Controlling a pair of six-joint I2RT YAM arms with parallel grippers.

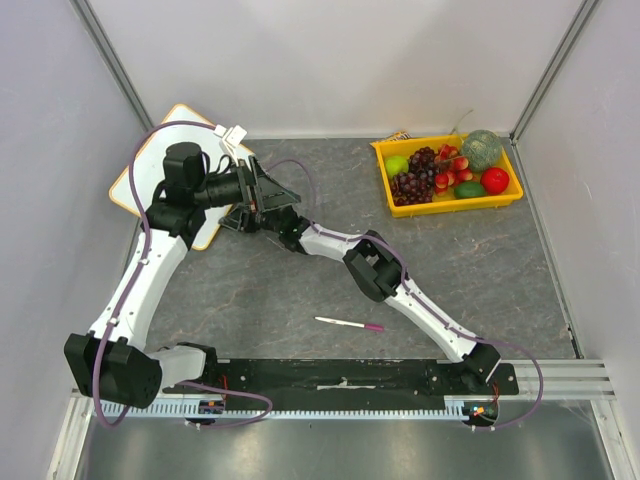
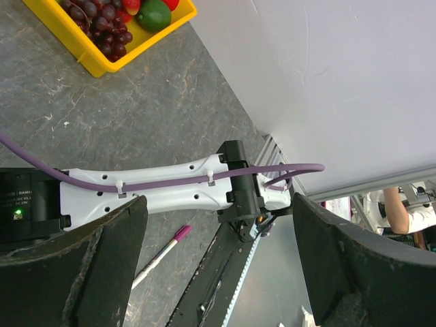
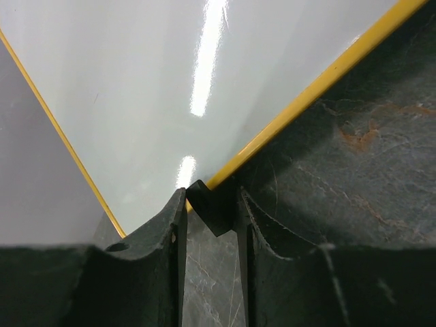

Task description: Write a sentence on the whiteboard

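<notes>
The square white whiteboard with a thin orange-yellow rim lies at about ten o'clock on the grey stone-patterned table, largely under the left arm. The right gripper has its claw drawn together on the small black clip at the board's near corner, and the clip fills the gap between the fingers. The left gripper hangs above with its claw wide apart and empty.

No sentence shows on the part of the board in the right wrist view, which is blank and glossy. The slim white marker with a pink cap lies alone toward six o'clock, held by neither arm. By that, the writing looks not yet begun: the marker must be picked up and the whole line written.
</notes>
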